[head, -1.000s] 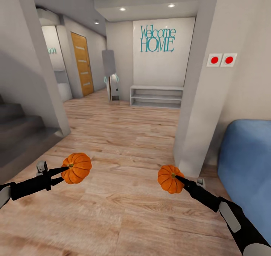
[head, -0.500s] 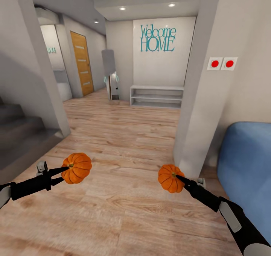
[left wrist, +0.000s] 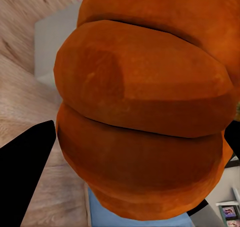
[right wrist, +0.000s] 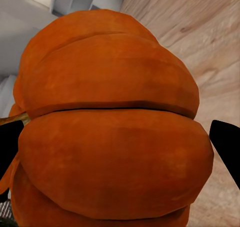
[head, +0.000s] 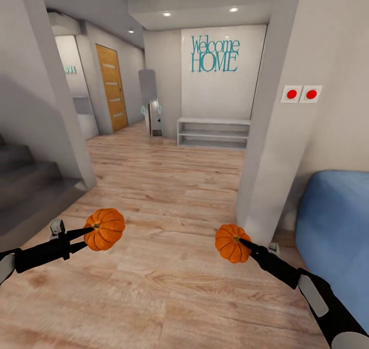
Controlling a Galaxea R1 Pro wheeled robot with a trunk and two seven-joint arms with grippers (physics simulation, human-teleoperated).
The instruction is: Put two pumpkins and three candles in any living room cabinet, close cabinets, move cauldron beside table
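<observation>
You're in the carrying step: the left gripper [head: 88,230] is clamped on one pumpkin [head: 104,229] at lower left, the right gripper [head: 245,245] on the other pumpkin [head: 231,243] at lower right. Next, probably drive to the cabinet, which isn't ahead.

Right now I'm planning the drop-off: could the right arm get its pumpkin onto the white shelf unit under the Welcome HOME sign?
Probably not from here. The right gripper holds its pumpkin over the wood floor, while the white shelf unit stands far down the hall, well beyond the arm. The floor between looks open, so the base could drive closer first.
</observation>
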